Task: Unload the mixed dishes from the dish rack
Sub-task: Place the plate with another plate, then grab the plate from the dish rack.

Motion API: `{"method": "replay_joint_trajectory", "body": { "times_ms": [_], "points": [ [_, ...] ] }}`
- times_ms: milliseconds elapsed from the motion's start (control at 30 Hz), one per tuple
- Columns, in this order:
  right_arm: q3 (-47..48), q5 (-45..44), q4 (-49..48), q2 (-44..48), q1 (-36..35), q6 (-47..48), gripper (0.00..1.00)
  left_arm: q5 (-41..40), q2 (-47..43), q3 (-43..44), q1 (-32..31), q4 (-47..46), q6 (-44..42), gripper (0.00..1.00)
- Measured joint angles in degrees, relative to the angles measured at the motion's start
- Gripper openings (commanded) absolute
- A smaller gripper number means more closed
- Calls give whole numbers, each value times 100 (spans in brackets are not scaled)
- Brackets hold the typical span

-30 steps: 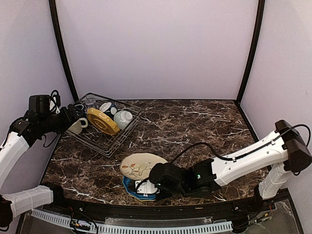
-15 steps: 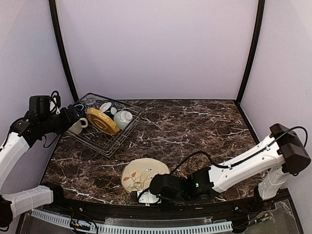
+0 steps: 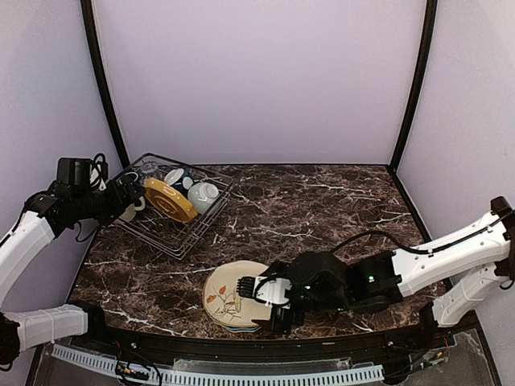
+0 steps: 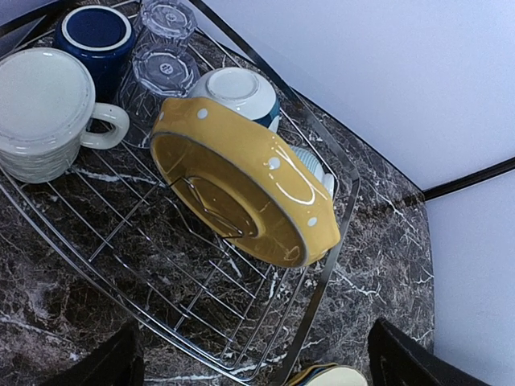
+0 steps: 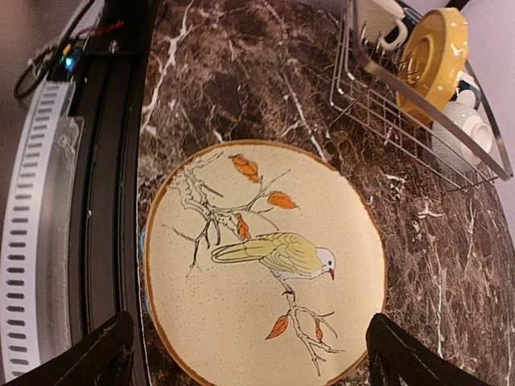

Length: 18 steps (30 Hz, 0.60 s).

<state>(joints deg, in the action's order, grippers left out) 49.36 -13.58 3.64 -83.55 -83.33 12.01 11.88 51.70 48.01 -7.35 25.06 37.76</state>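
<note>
The wire dish rack (image 3: 206,228) (image 4: 323,286) stands at the back left. A yellow dotted plate (image 3: 170,199) (image 4: 241,189) leans on edge in it. Around the plate are a cream mug (image 4: 44,112), a dark blue mug (image 4: 96,36), a clear tumbler (image 4: 161,68) and a white bowl (image 4: 237,90). My left gripper (image 3: 127,193) (image 4: 257,366) hovers open at the rack's left corner, holding nothing. A cream bird plate (image 3: 232,294) (image 5: 265,257) lies flat on a blue plate (image 3: 234,326) by the front edge. My right gripper (image 3: 264,304) (image 5: 253,362) is open just above the cream plate.
A black rail and a white toothed strip (image 5: 32,241) run along the table's front edge, right beside the stacked plates. Dark marble table (image 3: 322,209) stretches to the right of the rack. Purple walls close in the back and sides.
My right gripper has opened and let go of the cream plate, which now lies flat on the blue plate. The right arm has drawn back to the right. My left gripper has opened slightly wider.
</note>
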Motion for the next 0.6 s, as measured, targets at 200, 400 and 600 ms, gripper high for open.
{"method": "replay_joint_trajectory", "body": {
  "times_ms": [200,400,600],
  "points": [
    [-459,581,-470,911,713,-382,99,249,481,170,-72,79,46,96],
    [-341,643,-527,632,2079,-1469,99,-70,1062,809,-457,466,293,94],
    [168,1019,-446,-28,3123,-2656,99,-682,1668,1333,-813,844,1088,96]
  ]
}}
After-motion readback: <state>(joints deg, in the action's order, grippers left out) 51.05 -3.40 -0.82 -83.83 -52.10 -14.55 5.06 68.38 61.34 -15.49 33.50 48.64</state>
